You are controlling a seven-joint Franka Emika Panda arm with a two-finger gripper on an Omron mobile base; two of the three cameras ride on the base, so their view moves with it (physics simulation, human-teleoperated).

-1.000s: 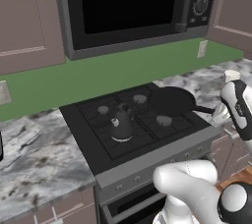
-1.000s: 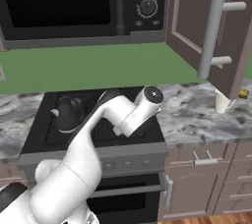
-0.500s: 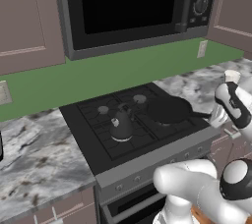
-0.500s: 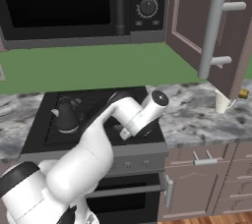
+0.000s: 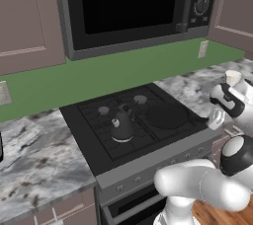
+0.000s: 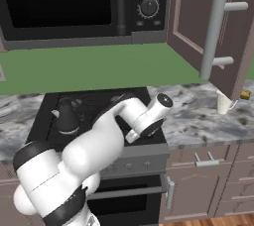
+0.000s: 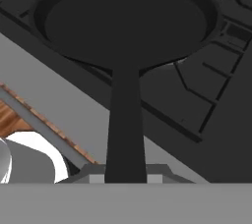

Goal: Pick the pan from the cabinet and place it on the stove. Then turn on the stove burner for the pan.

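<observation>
Over the front right burner of the stove (image 5: 133, 125) we've got the pan (image 5: 165, 117) sitting low on the grates, or just about touching them, hard to say which from here. Our hand (image 5: 216, 116) is clamped tight on the end of the pan's long handle, at the stove's front edge over the grey front strip; in the hand view the handle (image 7: 125, 120) runs straight up from between the fingertips to the round pan body. So we'd say the first half is basically done: pan is out of the cabinet (image 6: 213, 27), whose door hangs open on the right, and it's at its spot on the stove. What's left, as far as we can judge: let go of the handle, back off, then go for the knob on the grey front strip (image 5: 163, 162) that matches this burner and turn it. No flame showing anywhere yet. Small dark kettle (image 5: 121, 128) sits on the front left burner, just beside the pan, so something to watch when pulling away
</observation>
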